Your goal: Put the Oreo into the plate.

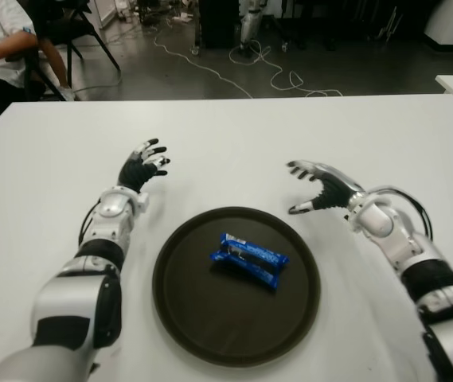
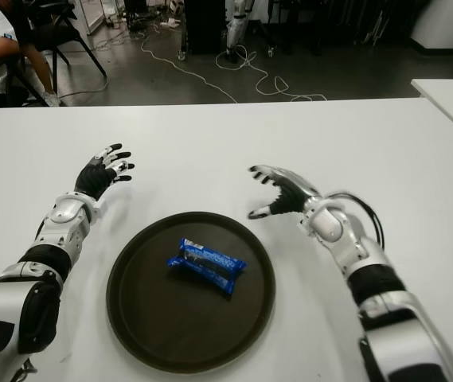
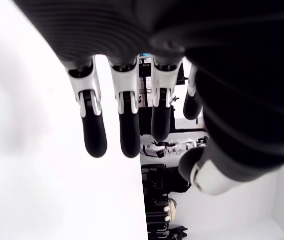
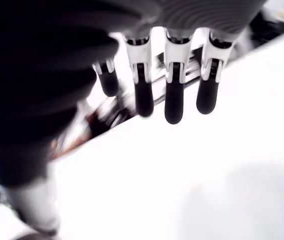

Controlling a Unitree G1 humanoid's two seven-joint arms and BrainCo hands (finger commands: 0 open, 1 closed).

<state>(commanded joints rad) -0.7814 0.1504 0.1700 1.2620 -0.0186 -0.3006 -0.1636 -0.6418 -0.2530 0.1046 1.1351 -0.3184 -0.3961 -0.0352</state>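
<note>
White table (image 1: pixel 234 131); Oreo (image 1: pixel 249 259) lies in dark plate (image 1: pixel 178 310). Left hand (image 1: pixel 143 165) and right hand (image 1: pixel 319 189) spread, empty. Beyond: cables (image 1: pixel 258 72) (perhaps power leads) on grey floor (image 1: pixel 353 68).

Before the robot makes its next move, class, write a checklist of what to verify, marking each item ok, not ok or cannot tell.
1. Blue Oreo packet lies inside the round dark brown plate: ok.
2. Packet clear of the plate's rim: ok.
3. Left hand open and holding nothing, left of the plate: ok.
4. Right hand open and holding nothing, beyond the plate's right edge: ok.
5. Plate fully on the white table: ok.
6. Packet sealed: cannot tell.
</note>
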